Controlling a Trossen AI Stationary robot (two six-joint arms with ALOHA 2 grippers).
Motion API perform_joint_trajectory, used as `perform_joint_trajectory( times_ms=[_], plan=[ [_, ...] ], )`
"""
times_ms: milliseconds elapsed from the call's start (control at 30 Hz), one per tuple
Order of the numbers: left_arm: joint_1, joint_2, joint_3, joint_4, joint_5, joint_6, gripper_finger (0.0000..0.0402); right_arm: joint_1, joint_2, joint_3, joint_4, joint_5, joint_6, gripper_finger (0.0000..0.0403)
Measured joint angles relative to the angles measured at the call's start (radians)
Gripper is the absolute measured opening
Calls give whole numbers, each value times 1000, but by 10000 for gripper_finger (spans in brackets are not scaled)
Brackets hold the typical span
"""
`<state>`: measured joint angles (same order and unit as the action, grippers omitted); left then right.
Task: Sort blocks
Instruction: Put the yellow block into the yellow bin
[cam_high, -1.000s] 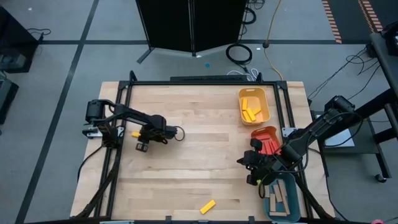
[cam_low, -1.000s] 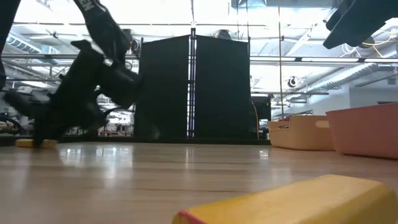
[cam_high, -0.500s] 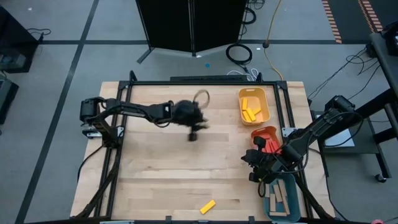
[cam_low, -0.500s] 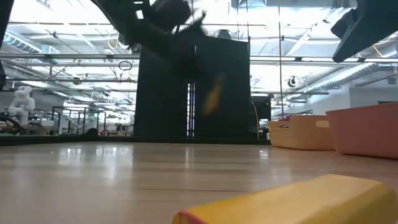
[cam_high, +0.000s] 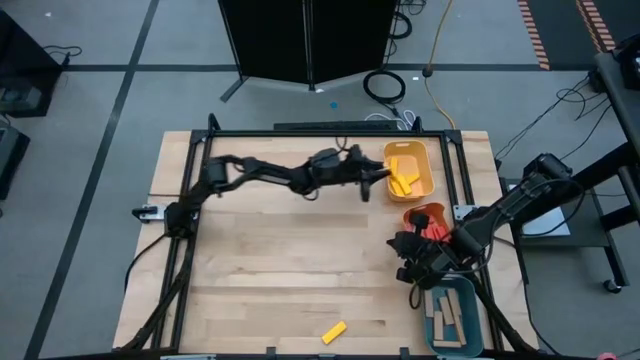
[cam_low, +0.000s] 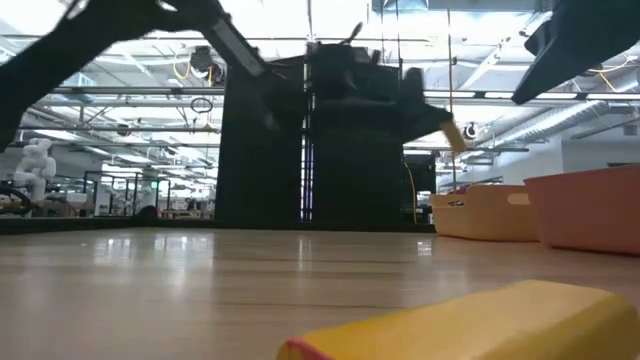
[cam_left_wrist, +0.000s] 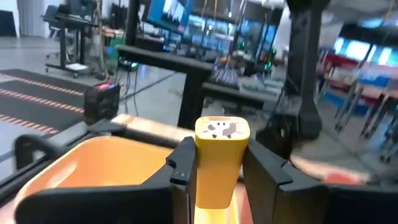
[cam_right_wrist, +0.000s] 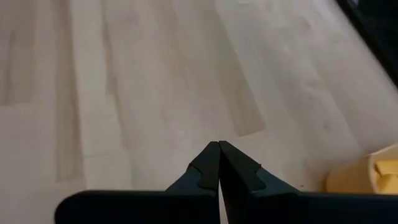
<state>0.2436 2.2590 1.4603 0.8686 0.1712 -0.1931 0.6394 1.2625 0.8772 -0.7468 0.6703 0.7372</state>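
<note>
The left gripper (cam_high: 378, 171) reaches across the far side of the tabletop (cam_high: 260, 270) to the edge of the yellow tray (cam_high: 423, 165), its jaws clamped on a yellow block (cam_left_wrist: 221, 162) that stands up between them; from table height the same block shows tilted in mid-air, just short of the tray's wall. Several yellow blocks (cam_high: 404, 172) already lie inside that tray. The right gripper (cam_high: 407, 262) hangs low over the tabletop beside the red tray (cam_high: 431, 213), which holds red blocks, and the teal tray (cam_high: 469, 305), which holds tan blocks (cam_high: 447, 322); its jaws are pressed together with nothing between them. One more yellow block (cam_high: 333, 332) lies alone near the front edge of the tabletop, well apart from all three trays, and looks to be the last piece left unsorted. The blocks appear to be small, stiff bars of painted wood, probably light and not fragile, though the smooth paint may let one slip in a loose grip. The sensible hold, judging by their shape, is across the narrow width near the middle of the bar, so it cannot swing; the held one is gripped near its upper end, with the rest of its length hanging free
</note>
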Motion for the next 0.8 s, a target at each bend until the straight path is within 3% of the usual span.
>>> perform_joint_trajectory(
  times_ms=[100, 400, 533, 800],
  plan=[
    [5, 91, 145, -12, -22, -11, 80, -22, 0, 0, -6, 18, 2, 0],
    [35, 302, 544, -399, -101, -38, 80, -70, 0, 0, -6, 15, -8, 0],
    [44, 339, 599, -507, -128, -77, 81, -77, 0, 0, -5, 14, -14, 0],
    [45, 339, 602, -521, -130, -83, 81, -77, 0, 0, -5, 10, -15, 0]
  ],
)
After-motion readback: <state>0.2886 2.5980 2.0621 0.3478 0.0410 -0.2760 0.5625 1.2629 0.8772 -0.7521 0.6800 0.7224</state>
